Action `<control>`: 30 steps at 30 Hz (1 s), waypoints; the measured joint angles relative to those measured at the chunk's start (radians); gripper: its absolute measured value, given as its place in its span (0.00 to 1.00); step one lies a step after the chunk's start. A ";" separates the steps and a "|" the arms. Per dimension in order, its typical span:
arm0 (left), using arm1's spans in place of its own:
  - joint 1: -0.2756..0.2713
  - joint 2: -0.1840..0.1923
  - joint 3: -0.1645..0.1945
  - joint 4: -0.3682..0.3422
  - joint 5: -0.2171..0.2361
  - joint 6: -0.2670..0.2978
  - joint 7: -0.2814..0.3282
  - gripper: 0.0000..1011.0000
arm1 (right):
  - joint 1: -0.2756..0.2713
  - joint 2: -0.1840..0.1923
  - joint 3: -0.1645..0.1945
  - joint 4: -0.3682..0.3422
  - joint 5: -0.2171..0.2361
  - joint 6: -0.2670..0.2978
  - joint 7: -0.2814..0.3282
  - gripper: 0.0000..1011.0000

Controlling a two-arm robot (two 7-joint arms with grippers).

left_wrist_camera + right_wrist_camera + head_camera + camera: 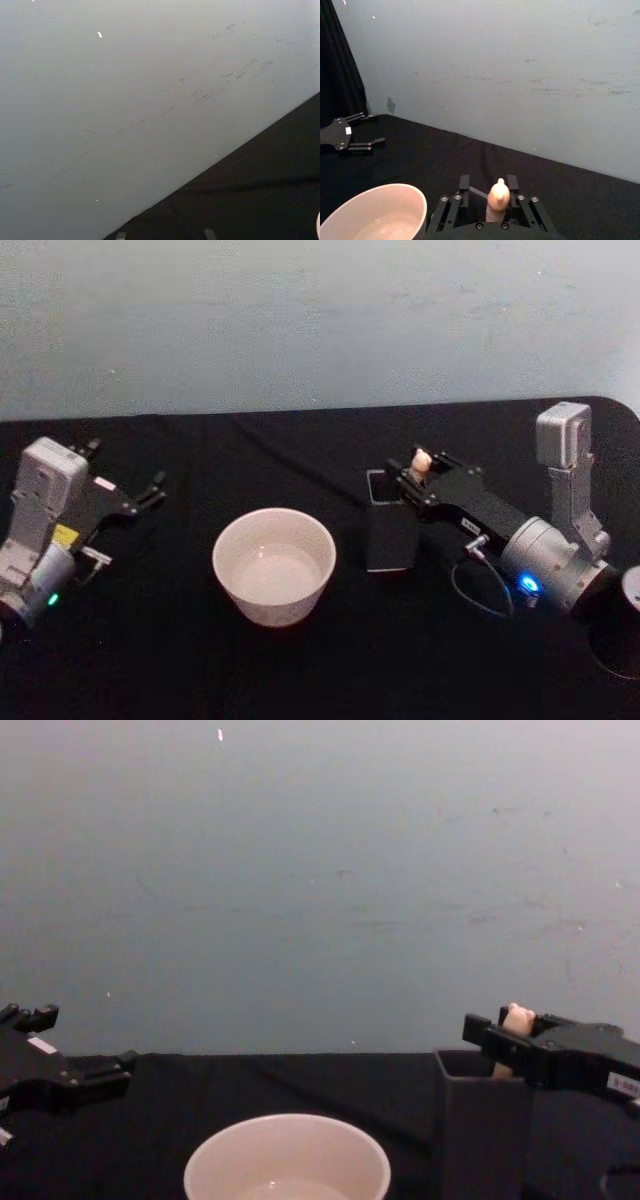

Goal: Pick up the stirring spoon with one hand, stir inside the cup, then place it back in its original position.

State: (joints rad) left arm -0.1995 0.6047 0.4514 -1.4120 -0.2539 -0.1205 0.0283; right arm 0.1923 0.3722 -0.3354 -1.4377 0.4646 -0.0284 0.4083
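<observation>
**Spoon at the holder, right tool around its knob**

Item 1, spoon (421, 462): we found it upright in the dark holder (390, 530), only the beige knob and upper handle showing above the rim. We judged it light and stiff, its beige neck likely slippery, its rounded knob apt to twist in a pinch; the flat of the handle just under the knob looked the better hold.

Item 2, right tool (424, 464): we logged it over the holder's top, one finger on each side of the knob. Whether the fingers pressed the knob or stood just off it, we could not tell.

Item 3, cup (274, 565): cream, wide, just left of the holder on the black counter (200, 660), apart from it. Thin-rimmed, so we judged it easily tipped by a careless stir.

Item 4, left tool (150, 490): parked at the counter's left, well apart from the cup, fingers spread and gripping nothing.
</observation>
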 joint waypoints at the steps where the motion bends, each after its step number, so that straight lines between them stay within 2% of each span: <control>1: 0.000 0.000 0.000 0.000 0.000 0.000 0.000 0.99 | 0.000 0.000 0.000 0.000 0.000 0.000 0.000 0.45; 8: 0.000 0.000 0.000 0.000 0.000 0.000 0.000 0.99 | 0.000 0.000 0.000 -0.001 0.001 0.000 0.001 0.68; 9: 0.000 0.000 0.000 0.000 0.000 0.000 0.000 0.99 | 0.000 0.000 0.000 -0.001 0.001 0.000 0.001 0.73; 18: 0.000 0.000 0.000 0.000 0.000 0.000 0.000 0.99 | 0.000 0.000 0.000 -0.001 0.002 0.000 0.001 0.97; 24: 0.000 0.000 0.000 0.000 0.000 0.000 0.000 0.99 | 0.002 -0.004 0.011 -0.010 0.007 -0.018 0.005 0.99; 28: 0.000 0.000 0.000 0.000 0.000 0.000 0.000 0.99 | 0.004 -0.010 0.041 -0.036 0.018 -0.060 0.002 0.99; 30: 0.000 0.000 0.000 0.000 0.000 0.000 0.000 0.99 | 0.005 -0.019 0.068 -0.051 0.019 -0.092 -0.019 0.99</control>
State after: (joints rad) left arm -0.1995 0.6047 0.4514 -1.4120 -0.2539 -0.1205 0.0283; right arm 0.1970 0.3535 -0.2678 -1.4884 0.4832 -0.1200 0.3898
